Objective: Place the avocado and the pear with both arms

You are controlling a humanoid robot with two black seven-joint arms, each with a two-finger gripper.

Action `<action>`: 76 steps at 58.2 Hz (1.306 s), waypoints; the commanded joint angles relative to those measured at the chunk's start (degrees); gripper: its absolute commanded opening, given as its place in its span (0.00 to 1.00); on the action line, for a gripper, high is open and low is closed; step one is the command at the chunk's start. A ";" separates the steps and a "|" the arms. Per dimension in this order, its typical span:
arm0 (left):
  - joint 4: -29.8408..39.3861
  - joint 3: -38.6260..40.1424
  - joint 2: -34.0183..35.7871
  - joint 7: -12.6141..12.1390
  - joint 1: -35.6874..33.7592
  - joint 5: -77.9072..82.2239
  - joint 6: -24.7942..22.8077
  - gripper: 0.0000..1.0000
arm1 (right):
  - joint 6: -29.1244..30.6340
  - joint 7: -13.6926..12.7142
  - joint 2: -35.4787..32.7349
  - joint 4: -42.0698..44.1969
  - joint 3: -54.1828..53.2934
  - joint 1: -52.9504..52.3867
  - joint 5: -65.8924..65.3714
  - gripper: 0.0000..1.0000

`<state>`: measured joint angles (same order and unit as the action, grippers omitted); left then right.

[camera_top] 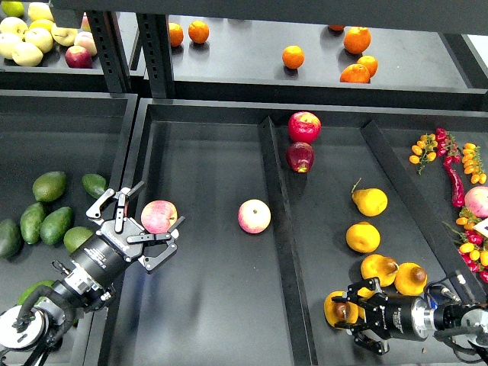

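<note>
Several avocados lie in the left tray; a dark green elongated avocado (56,225) lies among them, left of my left arm. My left gripper (155,207) is open and over the middle tray's left edge. A pink apple (161,219) sits between its fingertips, and the avocados are behind it to the left. The orange-yellow pear (337,307) with a dark brown blotch lies at the front of the right tray. My right gripper (345,314) comes in from the right, with its fingers partly open over that pear.
A second pink apple (254,216) lies mid-tray. Two red apples (303,126) sit by the divider (276,206). Other yellow pears (369,201) and orange fruit (363,237) lie in the right tray. Chillies and small tomatoes (457,183) are at far right. Oranges (293,56) sit on the back shelf.
</note>
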<state>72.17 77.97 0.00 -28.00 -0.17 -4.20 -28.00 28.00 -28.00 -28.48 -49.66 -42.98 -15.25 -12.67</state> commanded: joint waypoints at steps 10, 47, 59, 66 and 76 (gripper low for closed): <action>-0.01 0.08 0.00 0.00 0.52 0.07 0.00 1.00 | 0.00 0.00 -1.32 -0.17 0.00 -0.04 0.02 0.66; -0.01 -0.01 0.00 0.00 1.05 0.07 0.00 1.00 | 0.00 0.00 -10.98 -6.32 -0.88 -7.07 5.64 0.98; -0.01 -0.19 0.00 0.00 1.14 0.07 0.00 1.00 | 0.00 0.00 -10.63 -5.53 -3.78 -12.17 10.65 0.99; -0.09 -0.19 0.00 0.00 1.14 0.07 0.00 1.00 | 0.00 0.00 -7.39 -4.83 -6.85 -12.79 12.85 0.99; -0.01 -0.28 0.00 0.00 1.14 0.07 0.00 0.99 | 0.00 0.00 0.96 -0.70 -12.74 -12.26 13.20 0.99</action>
<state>72.12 77.78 0.00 -28.00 1.00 -4.09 -28.00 28.00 -28.00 -32.51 -53.35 -52.25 -27.88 0.28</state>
